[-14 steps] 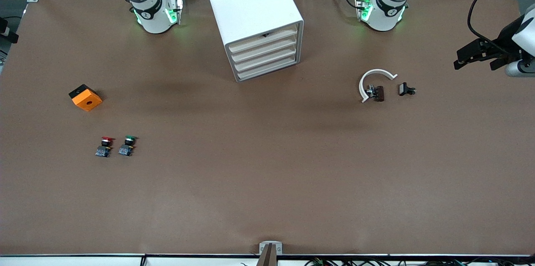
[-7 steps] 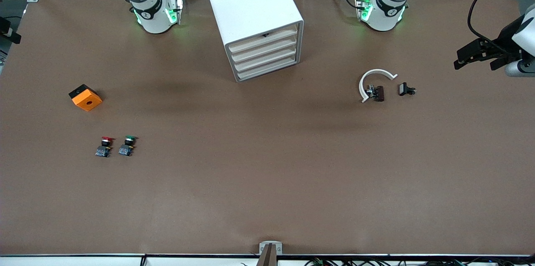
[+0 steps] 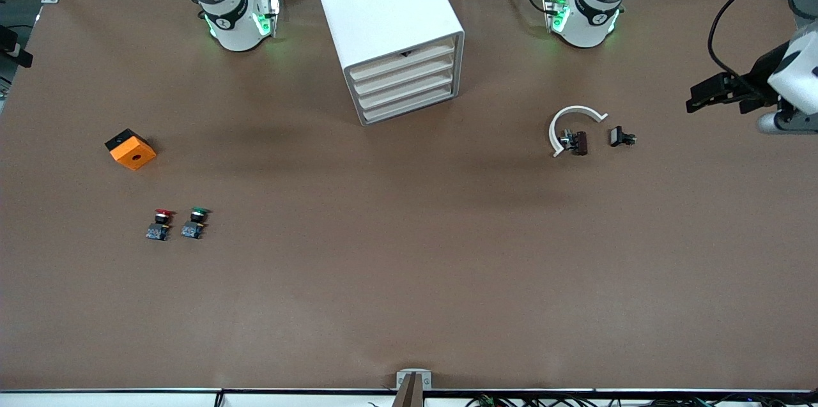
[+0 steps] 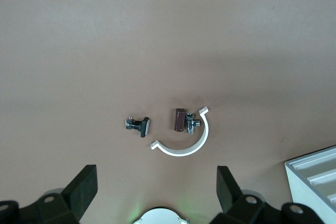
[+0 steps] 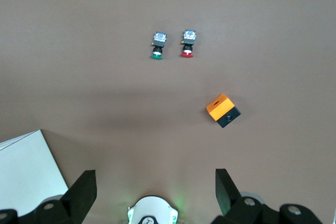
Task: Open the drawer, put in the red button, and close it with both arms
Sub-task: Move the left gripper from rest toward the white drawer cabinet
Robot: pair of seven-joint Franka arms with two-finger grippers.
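Red button (image 3: pixel 160 223) on the bench toward the right arm's end, just beside the green button (image 3: pixel 195 222), nearer the front camera than the orange block (image 3: pixel 131 149). Probably light, stiff and small, likely to tip or skid; best pinched across the squarish body, not the round cap. Cabinet (image 3: pixel 390 30) between the arm bases, all four drawers shut, handles too small to make out. Left pincer (image 4: pixel 157 187) open and empty, high over the bench edge at the left arm's end, above a white clip (image 3: pixel 569 126) and small black parts. Right pincer (image 5: pixel 155 184) open, empty, mostly out of the front view, high above the buttons.
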